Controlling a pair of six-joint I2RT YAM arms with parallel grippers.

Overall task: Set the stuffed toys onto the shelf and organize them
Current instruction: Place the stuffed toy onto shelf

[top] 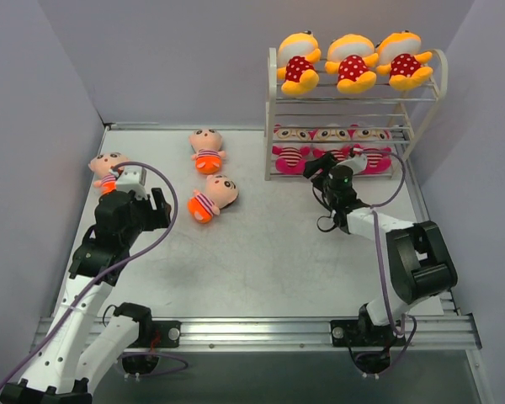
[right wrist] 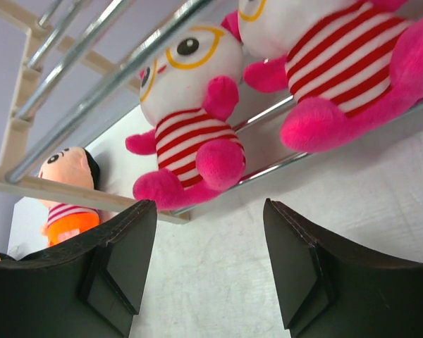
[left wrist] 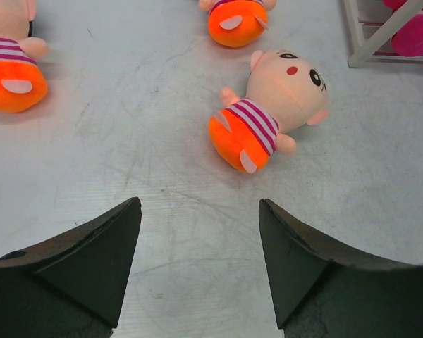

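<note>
Top external, shelf: we saw the shelf [top: 272,109] directly ahead of the right gripper [top: 324,167], with three yellow dolls [top: 351,61] on its top tier and three pink-striped dolls [top: 331,139] on a tier below.
Top external, peach dolls: three lay on the table [top: 278,252]. The nearest peach doll [top: 214,196] was ahead and to the right of the left gripper [top: 156,210], the second peach doll [top: 108,168] was just beside it on its left, and the third peach doll [top: 207,150] was farther ahead.
Top external, nearer arm: we judged the left arm much the nearer. The right gripper was well apart from all three.
Left wrist, left gripper [left wrist: 199,208]: its jaws stood wide apart with only bare table between them. It held nothing.
Left wrist, nearest peach doll [left wrist: 268,113]: it lay ahead and slightly right of the gap, face showing. Its long axis ran diagonally, orange bottom toward the fingers, head away and rightward toward the shelf leg [left wrist: 381,35].
Left wrist, coming move: we judged that it called for a reach forward and a little right, with the wrist turned so the jaws closed across the striped waist, not along the body.
Right wrist, right gripper [right wrist: 210,211]: its jaws were apart and empty.
Right wrist, pink-striped dolls [right wrist: 190,120]: they sat on the rods ahead of and above the fingers, not touching them. A peach doll [right wrist: 67,190] showed far off to the left, and we could not tell which one.
</note>
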